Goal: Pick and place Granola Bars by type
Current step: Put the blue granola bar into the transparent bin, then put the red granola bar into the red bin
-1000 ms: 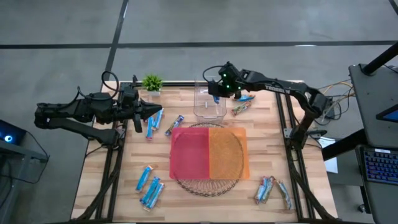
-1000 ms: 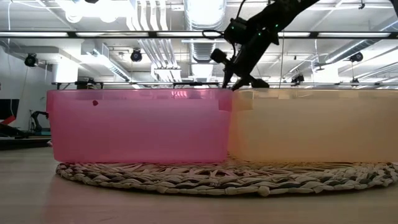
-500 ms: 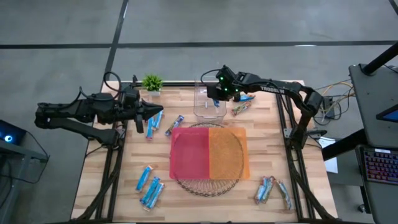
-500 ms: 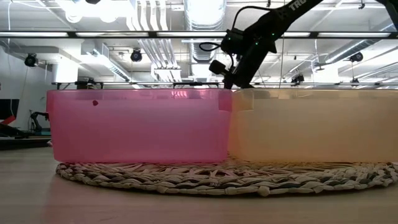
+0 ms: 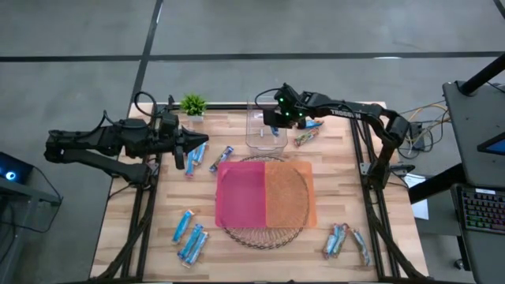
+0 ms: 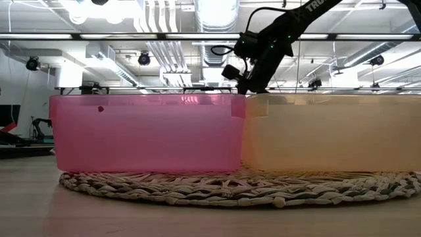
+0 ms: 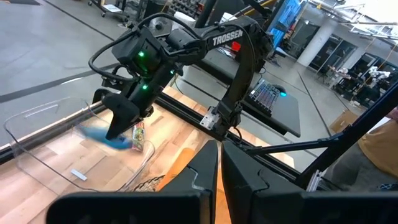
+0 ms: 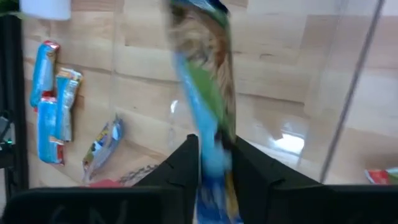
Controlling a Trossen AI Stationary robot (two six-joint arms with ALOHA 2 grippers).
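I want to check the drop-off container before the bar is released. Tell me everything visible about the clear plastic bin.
The clear plastic bin is a see-through, thin-walled rectangular tub with rounded corners, open on top, upright on the wooden table at its far edge, just behind the pink bin. Wood shows through its floor, which looks empty but for a small white patch. The right gripper is starting to open around a blue granola bar over its opening; whether the bar touches the bin is unclear.

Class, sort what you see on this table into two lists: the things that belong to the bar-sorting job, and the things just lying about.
Job:
granola bars
blue bar held by right hand over clear bin
pink bin
orange bin
left hand, by bars

Lying about:
small green plant
woven mat
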